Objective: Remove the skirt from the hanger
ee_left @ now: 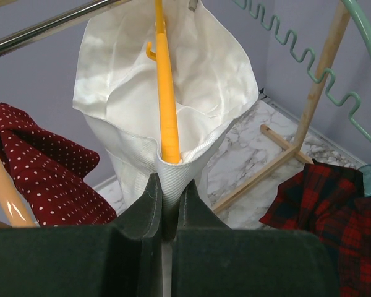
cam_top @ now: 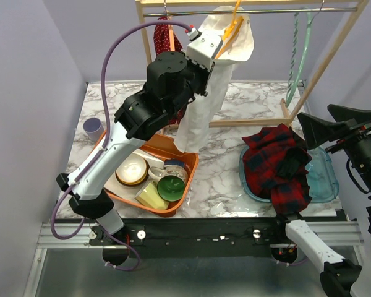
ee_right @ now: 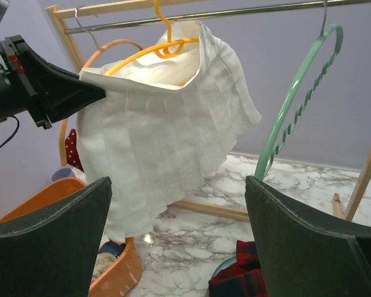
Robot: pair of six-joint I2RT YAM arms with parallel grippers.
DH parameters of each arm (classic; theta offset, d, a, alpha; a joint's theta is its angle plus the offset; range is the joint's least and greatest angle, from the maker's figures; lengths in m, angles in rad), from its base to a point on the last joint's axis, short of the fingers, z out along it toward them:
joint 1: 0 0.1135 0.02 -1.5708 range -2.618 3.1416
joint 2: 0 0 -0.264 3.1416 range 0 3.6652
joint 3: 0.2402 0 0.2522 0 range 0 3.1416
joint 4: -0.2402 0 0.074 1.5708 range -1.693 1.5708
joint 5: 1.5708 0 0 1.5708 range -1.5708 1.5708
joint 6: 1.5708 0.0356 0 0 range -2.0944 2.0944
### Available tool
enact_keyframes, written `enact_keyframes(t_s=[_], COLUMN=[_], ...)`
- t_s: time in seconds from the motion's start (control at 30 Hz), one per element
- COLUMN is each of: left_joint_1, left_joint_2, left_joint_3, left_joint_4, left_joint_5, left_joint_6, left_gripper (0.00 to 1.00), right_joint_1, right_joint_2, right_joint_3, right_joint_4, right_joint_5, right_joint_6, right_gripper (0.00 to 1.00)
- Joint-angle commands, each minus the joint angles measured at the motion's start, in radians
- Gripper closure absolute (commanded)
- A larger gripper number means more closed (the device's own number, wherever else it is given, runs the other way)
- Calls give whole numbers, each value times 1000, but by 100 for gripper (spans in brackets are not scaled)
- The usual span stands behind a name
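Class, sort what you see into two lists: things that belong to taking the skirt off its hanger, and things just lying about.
Job in hand: white skirt; yellow hanger; left gripper, shut on the skirt; right gripper, open.

Lying about: red dotted garment; green hanger; plaid cloth; blue tray; orange tray; purple cup.

Hangers: three. One yellow hanger, one peach hanger, one green hanger.
Garments: three. One white skirt, one dotted red garment, one plaid garment.
Trays: two. One orange tray, one blue tray.
Rack: one.
Purple cup: one.
Inside the orange tray: one bowl, one green cup, one yellow block; other items are partly hidden.
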Motion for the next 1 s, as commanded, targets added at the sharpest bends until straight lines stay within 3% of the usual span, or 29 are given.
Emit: enact_keyframes(t_s=[0.0, 0.47, 0.67, 0.97], left_joint_1=[-9, -9, -9, -9], left_joint_2=[-76, -93, -60, -152], left_joint_3=[-61, -79, -16, -156], left_joint_4=[129, 295, 275, 332], left_joint_5=[66, 92, 107, 144], left_joint_6=[35, 43, 32, 46], left_gripper=[100, 100, 100, 100], right_joint_1=[2, 0, 0, 2], right_joint_2=[16, 35, 47, 64], right_joint_3=[17, 37, 54, 65], right_joint_4=[-2, -17, -25, 3], right_joint_5=[-52, -52, -53, -112], right_joint_6=[20, 13, 6, 25], right_gripper=[6, 7, 7, 7])
